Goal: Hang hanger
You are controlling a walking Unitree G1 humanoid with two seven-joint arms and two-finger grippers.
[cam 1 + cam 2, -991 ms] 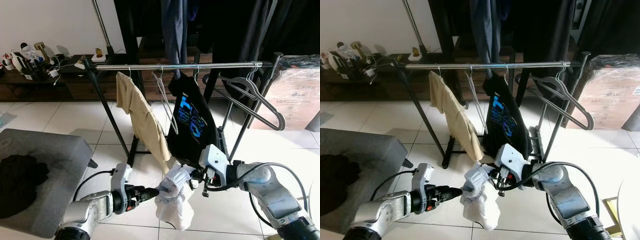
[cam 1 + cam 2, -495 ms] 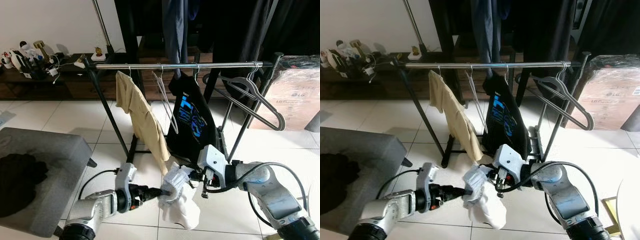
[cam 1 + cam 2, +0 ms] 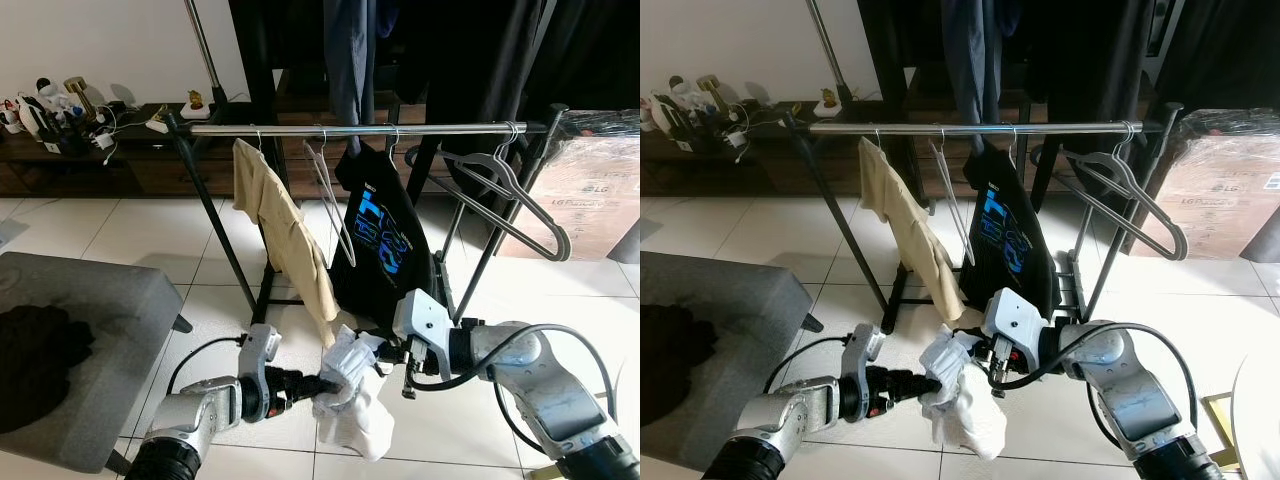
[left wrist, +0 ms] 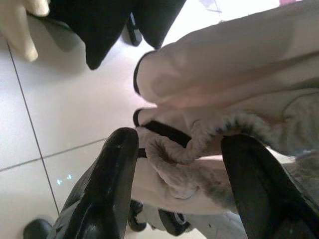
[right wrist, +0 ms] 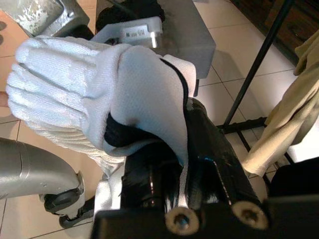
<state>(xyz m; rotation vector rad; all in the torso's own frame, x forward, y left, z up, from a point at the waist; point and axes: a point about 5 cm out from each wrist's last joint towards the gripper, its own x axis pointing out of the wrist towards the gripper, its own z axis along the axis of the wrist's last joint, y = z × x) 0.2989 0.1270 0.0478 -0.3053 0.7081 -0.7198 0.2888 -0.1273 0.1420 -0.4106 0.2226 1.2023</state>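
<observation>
The white fabric garment (image 3: 352, 400) hangs low in front of the robot, between the two grippers and well below the horizontal silver clothes rail (image 3: 360, 130). Its bulk droops toward the tiled floor (image 3: 130, 240), so its long axis runs roughly vertical. If a hanger is inside it, the cloth hides it, and I cannot tell which way any hook points.

The right gripper (image 3: 392, 352) meets the garment's upper edge from the robot's right; in the right wrist view its fingers (image 5: 199, 164) are pressed together on a fold of the white cloth with dark trim. The left gripper (image 3: 322, 384) comes in from the robot's left, slightly lower. In the left wrist view its fingers (image 4: 112, 174) stand spread, with a ribbed hem of the garment lying between them but not squeezed.

The right gripper is the nearer to the rail and, by my reading, carries the weight. The rail lies up and forward of both grippers. Bare stretches show on it between the beige shirt (image 3: 285, 240) and the thin empty wire hanger (image 3: 332, 200), and between the black printed T-shirt (image 3: 385, 235) and the grey plastic hangers (image 3: 505, 195).
</observation>
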